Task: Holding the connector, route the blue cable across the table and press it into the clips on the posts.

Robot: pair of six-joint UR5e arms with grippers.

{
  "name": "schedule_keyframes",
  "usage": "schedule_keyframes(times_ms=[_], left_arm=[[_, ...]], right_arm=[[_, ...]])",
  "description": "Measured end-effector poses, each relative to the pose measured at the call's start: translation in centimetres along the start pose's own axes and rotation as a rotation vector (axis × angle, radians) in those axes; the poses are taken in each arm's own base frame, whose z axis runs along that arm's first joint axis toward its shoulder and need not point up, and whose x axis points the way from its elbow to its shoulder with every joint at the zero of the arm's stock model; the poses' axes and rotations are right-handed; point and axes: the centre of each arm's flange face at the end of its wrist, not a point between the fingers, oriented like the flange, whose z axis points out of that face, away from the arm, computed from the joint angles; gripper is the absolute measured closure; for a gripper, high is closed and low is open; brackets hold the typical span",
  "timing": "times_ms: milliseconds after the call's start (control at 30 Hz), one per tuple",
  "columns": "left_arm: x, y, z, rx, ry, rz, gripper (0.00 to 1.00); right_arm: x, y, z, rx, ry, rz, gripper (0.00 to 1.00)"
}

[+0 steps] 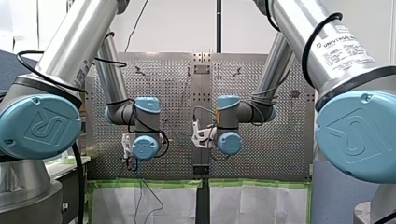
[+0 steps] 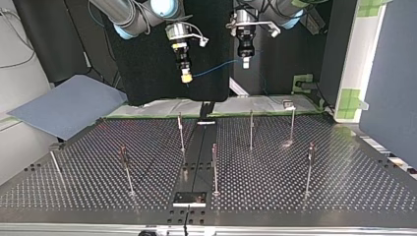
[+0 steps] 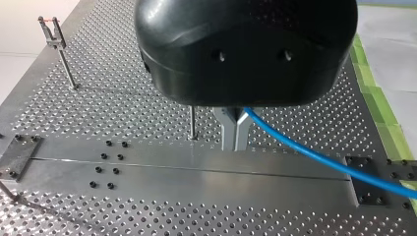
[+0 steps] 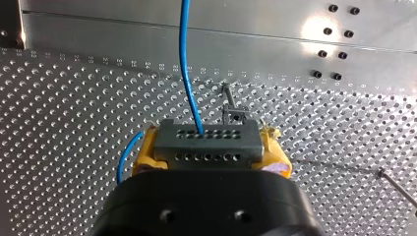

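In the right wrist view my right gripper (image 4: 208,153) is shut with its yellow pads (image 4: 141,153) on a dark grey connector (image 4: 206,138). The blue cable (image 4: 186,64) leaves the connector's face and runs ahead over the table. In the left wrist view my left gripper (image 3: 235,146) has its metal fingers shut on the blue cable (image 3: 314,153), which trails off to one side. In the top view both grippers hang high above the table's far edge, my right gripper (image 2: 186,76) at the left and my left gripper (image 2: 245,62) at the right, with the blue cable (image 2: 216,69) strung between them.
Several thin posts with clips stand on the perforated table (image 2: 344,182), among them a post (image 2: 181,132), a post (image 2: 251,129) and a post (image 2: 215,167). A plain metal strip (image 2: 196,152) runs down the table's middle. Green tape (image 2: 302,81) marks the far edge.
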Motion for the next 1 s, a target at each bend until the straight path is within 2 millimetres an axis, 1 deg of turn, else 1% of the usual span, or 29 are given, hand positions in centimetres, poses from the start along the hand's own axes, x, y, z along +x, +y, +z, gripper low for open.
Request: schedule_keyframes(times_ms=[367,1000], left_arm=[[0.52,0.05,-0.12,0.005,0.014,0.001,0.99],[0.55,0.05,-0.13,0.005,0.014,0.002,0.99]], right_arm=[[0.00,-0.01,-0.01,0.000,0.000,0.000,1.00],[-0.04,-0.07,0.01,0.000,-0.001,-0.001,1.00]])
